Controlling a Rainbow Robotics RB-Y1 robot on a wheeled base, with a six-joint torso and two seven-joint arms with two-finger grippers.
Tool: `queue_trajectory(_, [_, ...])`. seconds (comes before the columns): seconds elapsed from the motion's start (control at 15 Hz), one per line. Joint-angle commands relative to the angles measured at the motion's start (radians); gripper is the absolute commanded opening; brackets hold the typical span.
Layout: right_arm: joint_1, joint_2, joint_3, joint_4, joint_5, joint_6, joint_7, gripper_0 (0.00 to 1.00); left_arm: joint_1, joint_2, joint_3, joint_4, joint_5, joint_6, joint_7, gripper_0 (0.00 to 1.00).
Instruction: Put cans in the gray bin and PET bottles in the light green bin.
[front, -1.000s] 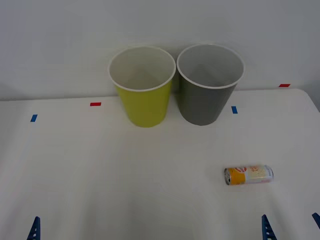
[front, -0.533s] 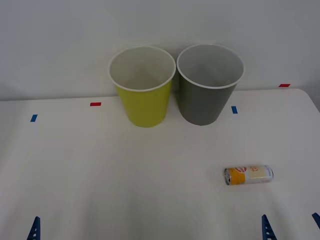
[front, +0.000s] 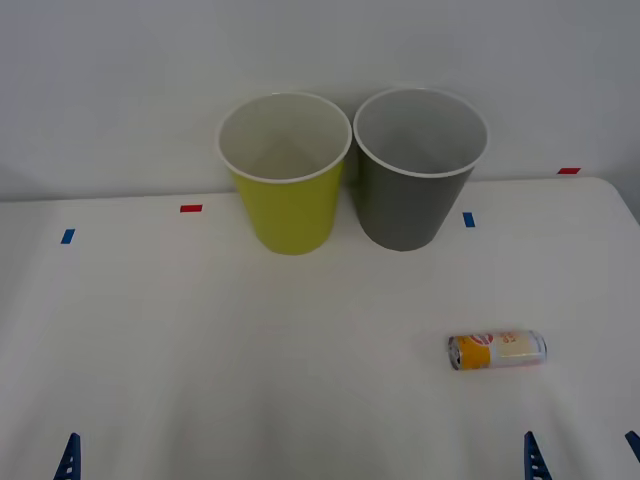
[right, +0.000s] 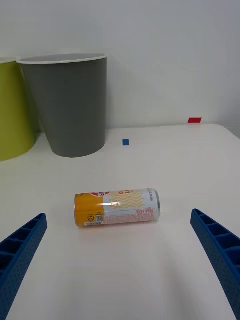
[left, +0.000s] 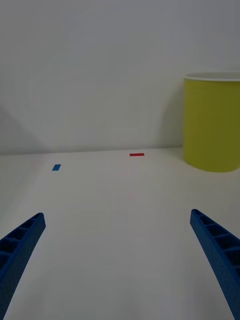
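Observation:
A slim orange and cream can (front: 497, 350) lies on its side on the white table, front right. At the back stand the light green bin (front: 287, 180) and, touching it on the right, the gray bin (front: 420, 175), both upright. My right gripper (front: 581, 448) is open at the table's front edge, just short of the can (right: 117, 206), which lies crosswise ahead of the gap between its blue fingers (right: 22, 240). My left gripper (left: 117, 217) is open at the front left with nothing between its fingers, the light green bin (left: 212, 125) far ahead. PET bottles are out of view.
Small red tape marks (front: 190, 208) and blue tape marks (front: 468, 219) dot the table (front: 200, 330) near the back. A pale wall rises right behind the bins. The table's right edge runs well to the right of the can.

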Motion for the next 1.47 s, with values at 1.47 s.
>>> queue_trajectory(1.47, [-0.272,-0.056,-0.372,-0.232,-0.617,0.86,-0.068,1.0,0.0,0.0,0.0,0.0,0.0,0.0,0.0,1.0])
